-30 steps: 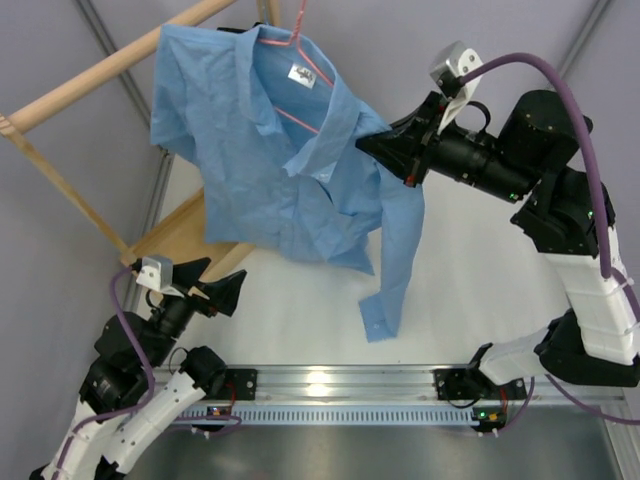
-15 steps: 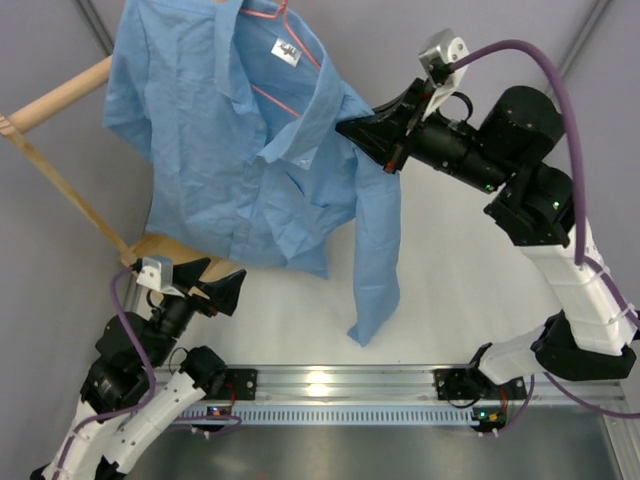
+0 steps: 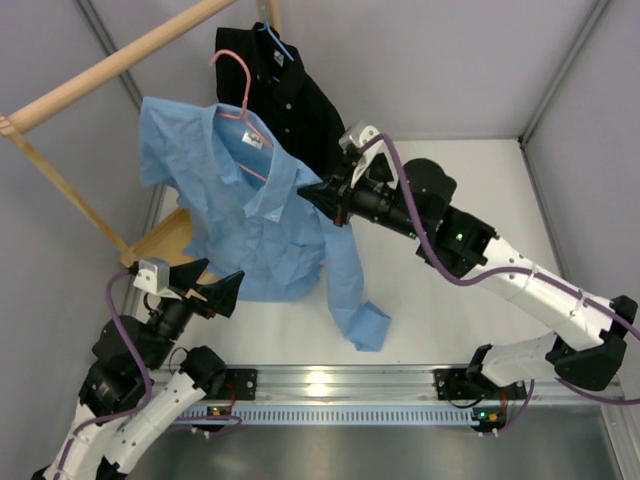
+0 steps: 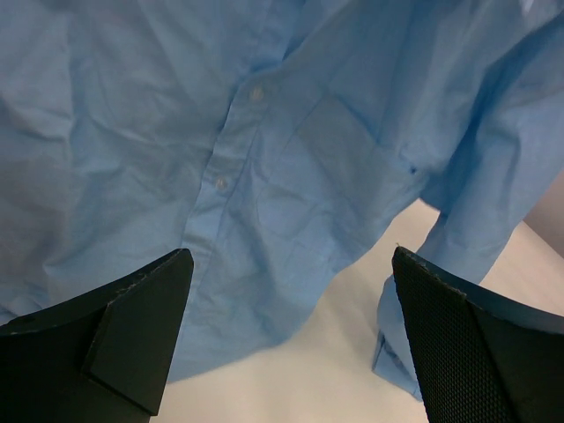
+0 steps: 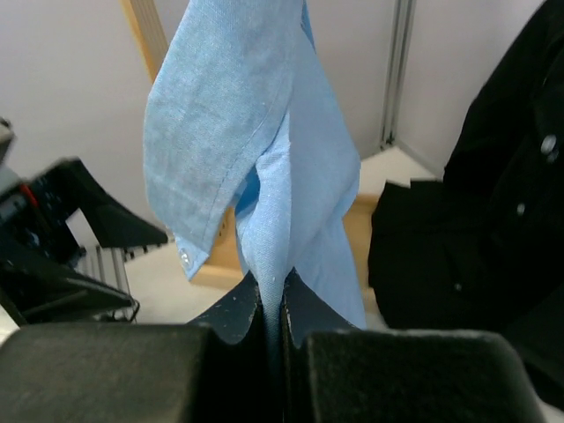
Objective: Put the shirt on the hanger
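Note:
The light blue shirt hangs in the air with the pink hanger inside its collar, hook up near the wooden rail. My right gripper is shut on the shirt's shoulder cloth and holds it up. One sleeve trails down, its cuff on the table. My left gripper is open and empty, low at the near left, just below the shirt's hem; its wrist view shows the button placket above the open fingers.
A black shirt hangs on a blue hanger behind, also in the right wrist view. A wooden rail runs across the top left, with its wooden base on the table. Grey walls enclose the white table.
The right arm has swung left and down, carrying the shirt and hanger lower and away from the rail; the black shirt behind is now uncovered. The left arm has not moved.

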Available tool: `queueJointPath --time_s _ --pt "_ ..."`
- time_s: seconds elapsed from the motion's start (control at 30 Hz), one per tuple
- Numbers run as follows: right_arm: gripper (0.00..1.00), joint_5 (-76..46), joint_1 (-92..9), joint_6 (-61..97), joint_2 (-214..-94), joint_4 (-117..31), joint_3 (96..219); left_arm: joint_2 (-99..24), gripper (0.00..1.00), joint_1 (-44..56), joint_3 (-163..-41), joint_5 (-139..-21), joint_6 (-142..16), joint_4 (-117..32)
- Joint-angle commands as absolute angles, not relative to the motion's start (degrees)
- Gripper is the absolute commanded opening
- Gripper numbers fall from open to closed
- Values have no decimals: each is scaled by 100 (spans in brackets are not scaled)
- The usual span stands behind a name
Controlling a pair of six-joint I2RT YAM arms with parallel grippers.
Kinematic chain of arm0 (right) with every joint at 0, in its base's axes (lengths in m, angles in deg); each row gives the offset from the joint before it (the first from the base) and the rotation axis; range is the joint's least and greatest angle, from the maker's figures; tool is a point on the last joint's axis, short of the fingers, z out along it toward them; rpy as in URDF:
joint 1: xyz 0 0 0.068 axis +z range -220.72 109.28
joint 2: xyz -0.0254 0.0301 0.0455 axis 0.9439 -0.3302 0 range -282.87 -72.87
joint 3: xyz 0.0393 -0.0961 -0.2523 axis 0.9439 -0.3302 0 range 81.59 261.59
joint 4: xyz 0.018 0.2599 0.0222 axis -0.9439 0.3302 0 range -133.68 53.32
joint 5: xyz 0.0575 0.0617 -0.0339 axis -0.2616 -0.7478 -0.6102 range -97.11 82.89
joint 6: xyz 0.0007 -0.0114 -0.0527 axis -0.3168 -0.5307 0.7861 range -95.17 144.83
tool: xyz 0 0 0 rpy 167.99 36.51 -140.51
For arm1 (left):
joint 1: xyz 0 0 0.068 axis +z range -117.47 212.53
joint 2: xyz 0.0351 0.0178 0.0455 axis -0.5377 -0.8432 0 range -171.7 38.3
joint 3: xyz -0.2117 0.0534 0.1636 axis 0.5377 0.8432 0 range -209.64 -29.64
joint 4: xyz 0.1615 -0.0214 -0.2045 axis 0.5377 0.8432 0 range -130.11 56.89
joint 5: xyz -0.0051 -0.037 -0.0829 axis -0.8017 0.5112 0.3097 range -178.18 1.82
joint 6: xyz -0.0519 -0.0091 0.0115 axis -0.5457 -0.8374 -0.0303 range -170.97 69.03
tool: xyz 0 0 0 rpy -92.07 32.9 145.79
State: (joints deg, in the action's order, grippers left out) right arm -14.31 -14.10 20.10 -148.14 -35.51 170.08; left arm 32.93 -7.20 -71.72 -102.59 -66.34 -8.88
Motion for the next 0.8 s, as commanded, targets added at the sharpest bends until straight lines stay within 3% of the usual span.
queueJointPath --time_s 0.0,0.37,0.77 --pt "0 -1116 -1210 1974 -14389 -5455 16353 3381 98 -703 -7156 -10198 -6652 -1137" --pt "0 -510 -964 1965 -15390 -5589 16780 3425 98 -694 -7147 -10268 -6661 -1137" --pt "0 -438 -806 2052 -17208 -4870 19012 3584 98 -694 -7130 -10549 -6722 -1101"
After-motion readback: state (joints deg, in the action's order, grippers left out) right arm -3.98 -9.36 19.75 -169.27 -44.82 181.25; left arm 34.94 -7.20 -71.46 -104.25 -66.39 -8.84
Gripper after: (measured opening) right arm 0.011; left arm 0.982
